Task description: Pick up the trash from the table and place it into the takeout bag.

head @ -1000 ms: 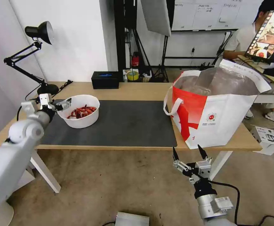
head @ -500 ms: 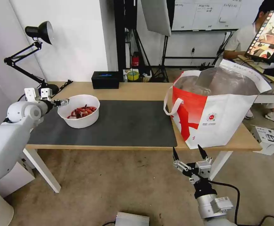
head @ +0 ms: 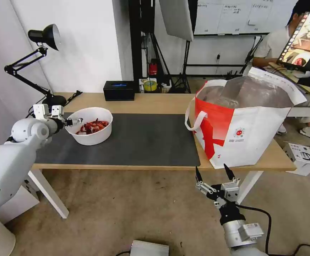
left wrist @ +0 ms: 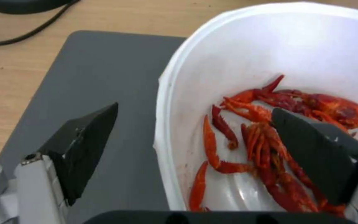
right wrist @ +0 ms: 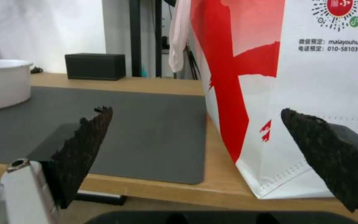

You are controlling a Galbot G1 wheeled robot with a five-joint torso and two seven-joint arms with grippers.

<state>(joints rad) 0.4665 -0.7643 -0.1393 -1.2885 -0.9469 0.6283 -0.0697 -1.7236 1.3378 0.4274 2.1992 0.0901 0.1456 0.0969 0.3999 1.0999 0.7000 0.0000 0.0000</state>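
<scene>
The one piece of trash in view is a white bowl (head: 91, 137) of red shells (head: 93, 126), standing on the left part of the dark mat (head: 137, 142) on the table (head: 151, 101). My left gripper (head: 74, 121) is open at the bowl's left rim. In the left wrist view the bowl's rim (left wrist: 162, 124) runs between the left gripper's (left wrist: 194, 109) jaws, one finger over the mat (left wrist: 54, 93) and the other above the red shells (left wrist: 270, 130). The takeout bag (head: 247, 135) stands open at the table's right end. My right gripper (head: 213, 172) is held open in front of the table's front edge, above the height of the table top, facing the takeout bag (right wrist: 311, 93).
A black tissue box (head: 119, 90) sits at the table's back edge, and a black desk lamp (head: 43, 35) stands at the back left corner. The mat (right wrist: 137, 124) between bowl (right wrist: 1, 84) and bag lies bare. A person sits at a desk behind the bag.
My left gripper has dropped slightly onto the bowl's left rim. The right arm, bowl and bag have not moved.
</scene>
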